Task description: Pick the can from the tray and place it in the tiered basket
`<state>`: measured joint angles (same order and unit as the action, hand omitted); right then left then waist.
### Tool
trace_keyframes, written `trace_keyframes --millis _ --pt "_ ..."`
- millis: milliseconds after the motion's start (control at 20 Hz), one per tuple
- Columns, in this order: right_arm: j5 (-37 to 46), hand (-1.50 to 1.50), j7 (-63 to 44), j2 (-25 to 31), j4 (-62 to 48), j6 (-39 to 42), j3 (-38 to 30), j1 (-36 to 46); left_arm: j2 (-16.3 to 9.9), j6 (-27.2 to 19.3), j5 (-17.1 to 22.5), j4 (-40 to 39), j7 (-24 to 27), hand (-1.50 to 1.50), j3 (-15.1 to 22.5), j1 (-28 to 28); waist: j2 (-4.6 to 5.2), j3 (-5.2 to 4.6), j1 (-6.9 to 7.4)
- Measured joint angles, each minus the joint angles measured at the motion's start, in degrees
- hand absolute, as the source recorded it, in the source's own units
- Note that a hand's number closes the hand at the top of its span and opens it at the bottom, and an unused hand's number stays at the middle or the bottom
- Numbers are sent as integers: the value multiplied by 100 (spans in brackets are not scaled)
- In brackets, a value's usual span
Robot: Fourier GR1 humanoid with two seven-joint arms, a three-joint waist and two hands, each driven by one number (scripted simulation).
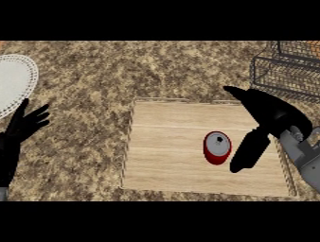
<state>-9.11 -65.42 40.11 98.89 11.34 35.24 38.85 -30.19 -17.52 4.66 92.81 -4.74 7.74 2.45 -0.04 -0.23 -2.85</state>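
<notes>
Lying on the counter (86,90), nearest the lower edge, the wooden tray (163,165) spreads pale and flat with a thin raised rim. On its planks, right of the middle, stands the can (217,148): red-sided, with a grey lid bearing a small dark mark. It is upright, its long axis vertical, the lid facing up toward the viewer, and its body looks slightly leaned from this steep angle. Just beside the can, on its right, the right hand (271,118) hangs over the tray, its fingers (249,150) straight and pointing toward the far rim, the thumb spread down toward the near side. Nothing is in its grasp; whether a finger touches the can cannot be told. At the left edge, the left hand (19,125) rests with fingers up and relaxed, holding nothing. Beyond it lies a white plate (5,85) with a lacy rim. Farthest, at the upper right, sits the dark wire basket (296,75).
</notes>
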Motion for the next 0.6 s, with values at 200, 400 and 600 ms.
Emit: trace_keyframes --millis 200,400,600 --pt "143 -150 -210 26 234 -84 211 56 84 138 -38 -318 16 0 3 -461 -10 6 117" --pt "304 -150 -276 105 404 -91 351 45 247 138 -141 -594 -27 0 37 -823 -11 10 167" --pt "452 -150 -350 27 441 -110 476 101 379 171 -209 -767 44 0 62 -924 -12 11 226"
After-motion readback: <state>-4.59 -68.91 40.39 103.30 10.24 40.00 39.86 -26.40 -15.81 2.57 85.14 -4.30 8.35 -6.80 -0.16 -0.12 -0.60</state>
